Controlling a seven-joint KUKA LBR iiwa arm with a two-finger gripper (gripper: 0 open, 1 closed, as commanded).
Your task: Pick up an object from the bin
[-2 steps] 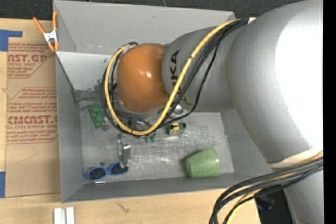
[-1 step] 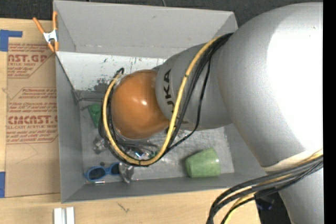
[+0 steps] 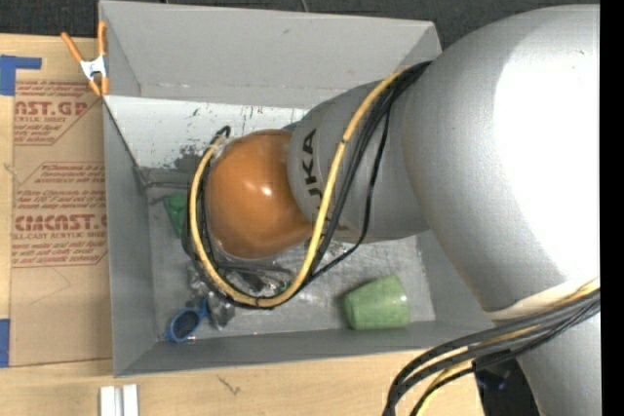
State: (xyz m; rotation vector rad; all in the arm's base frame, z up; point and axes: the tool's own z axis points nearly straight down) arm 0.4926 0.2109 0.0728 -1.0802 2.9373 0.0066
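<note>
My gripper point(image 3: 213, 297) reaches down into the bin's front left part, mostly hidden under the arm's orange cover. Just in front of it, in the front left corner, lies a small blue looped thing point(image 3: 182, 325). A green thing point(image 3: 176, 213) peeks out to the left of the cover, near the left wall; most of it is hidden. A pale green cup-shaped thing point(image 3: 376, 303) lies on its side at the front right of the bin floor, well away from the gripper.
The arm comes in from the right and covers the middle and right of the bin. Yellow and black cables loop round the orange cover, close to the left wall and the front wall.
</note>
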